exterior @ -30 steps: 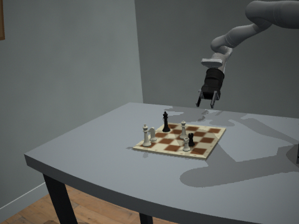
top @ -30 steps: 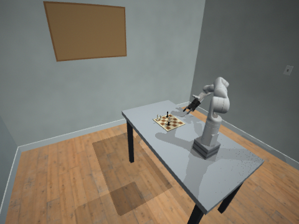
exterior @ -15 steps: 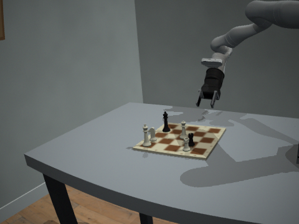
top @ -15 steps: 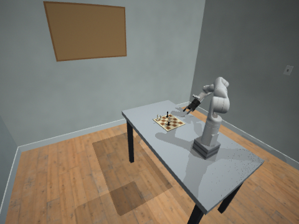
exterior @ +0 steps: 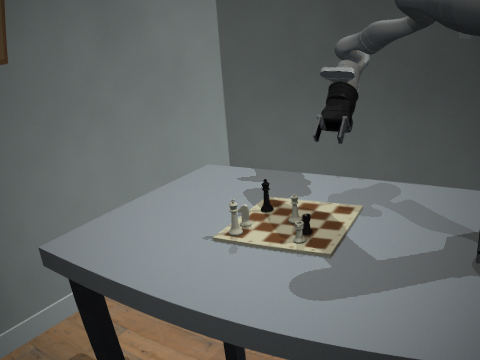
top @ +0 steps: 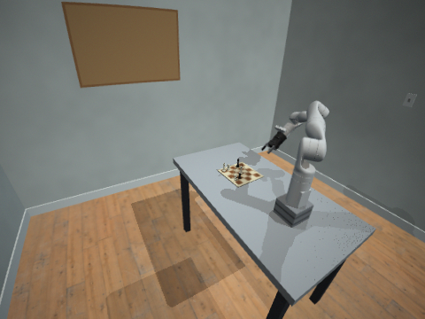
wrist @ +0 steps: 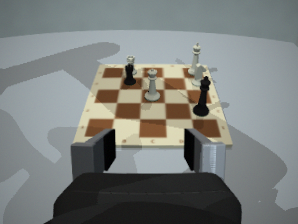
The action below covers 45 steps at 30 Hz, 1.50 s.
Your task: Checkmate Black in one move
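A small chessboard (exterior: 345,210) (top: 253,176) (wrist: 153,129) lies on the grey table (exterior: 150,250) (top: 266,230). A tall black king (exterior: 266,196) (wrist: 202,98) (top: 237,166) stands near the board's far edge. A tall white king (exterior: 234,218) (wrist: 196,58) and a white knight (exterior: 245,216) stand at the left corner. One white piece (exterior: 294,208) (wrist: 152,86) stands mid-board. A shorter white piece (exterior: 299,232) stands beside a black rook (exterior: 306,224) (wrist: 129,71). All pieces are upright. My gripper (exterior: 329,136) (top: 267,148) (wrist: 149,143) is open and empty, high above and behind the board.
The arm's base (top: 293,208) stands on the table to the right of the board. The table edge (exterior: 175,305) runs along the front. A cork board (top: 121,42) hangs on the wall.
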### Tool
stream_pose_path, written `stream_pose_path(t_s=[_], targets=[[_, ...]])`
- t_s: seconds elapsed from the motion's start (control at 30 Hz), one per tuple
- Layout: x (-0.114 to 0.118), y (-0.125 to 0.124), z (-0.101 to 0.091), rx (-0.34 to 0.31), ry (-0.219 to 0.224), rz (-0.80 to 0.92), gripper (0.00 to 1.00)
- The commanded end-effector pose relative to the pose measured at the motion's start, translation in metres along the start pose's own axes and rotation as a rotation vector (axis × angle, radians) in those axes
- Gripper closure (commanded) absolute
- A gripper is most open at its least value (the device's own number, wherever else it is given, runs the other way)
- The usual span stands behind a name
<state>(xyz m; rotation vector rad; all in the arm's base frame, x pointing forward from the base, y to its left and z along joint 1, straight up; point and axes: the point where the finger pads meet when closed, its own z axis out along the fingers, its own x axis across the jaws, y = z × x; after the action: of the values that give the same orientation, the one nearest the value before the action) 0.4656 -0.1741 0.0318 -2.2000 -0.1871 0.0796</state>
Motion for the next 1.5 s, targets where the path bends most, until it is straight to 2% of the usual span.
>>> stream_pose_path(t_s=[0.0,0.23,0.53,0.67,0.83,1.03,1.1,1.13,1.17,1.47], targets=[[0.002,-0.012,-0.012,-0.001,0.008,-0.005,0.00],[0.003,-0.014,-0.014,-0.004,0.011,-0.004,0.00],[0.004,-0.014,-0.004,-0.039,-0.019,-0.065,0.00],[0.006,-0.026,0.010,-0.086,-0.073,-0.166,0.00],[0.006,-0.049,0.039,-0.183,-0.196,-0.401,0.00],[0.003,-0.083,0.077,-0.307,-0.401,-0.800,0.00],[0.003,-0.083,0.077,-0.307,-0.401,-0.800,0.00],[0.002,-0.088,0.083,-0.343,-0.460,-0.920,0.00],[0.002,-0.094,0.088,-0.360,-0.499,-0.998,0.00],[0.004,-0.140,0.124,-0.452,-0.804,-1.607,0.00]])
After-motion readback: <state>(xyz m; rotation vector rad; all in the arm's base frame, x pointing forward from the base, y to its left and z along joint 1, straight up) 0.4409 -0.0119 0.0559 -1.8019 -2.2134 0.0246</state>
